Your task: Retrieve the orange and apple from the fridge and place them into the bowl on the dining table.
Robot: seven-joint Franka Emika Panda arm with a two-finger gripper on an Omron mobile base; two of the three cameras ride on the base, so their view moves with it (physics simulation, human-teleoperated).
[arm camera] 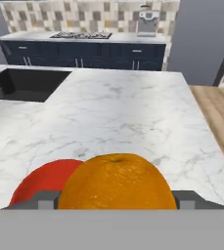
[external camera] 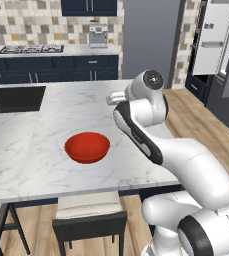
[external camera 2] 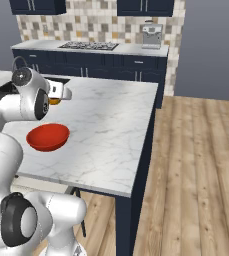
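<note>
While the jaws grip the orange [arm camera: 117,181] seemingly just short of the red bowl [external camera: 87,147], releasing now risks it rolling across the table [external camera: 46,150].

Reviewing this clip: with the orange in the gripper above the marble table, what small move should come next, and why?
Probably lower the gripper forward over the red bowl before letting go. It holds the orange above the dining table, and the bowl looks empty, sitting just below and ahead.
</note>
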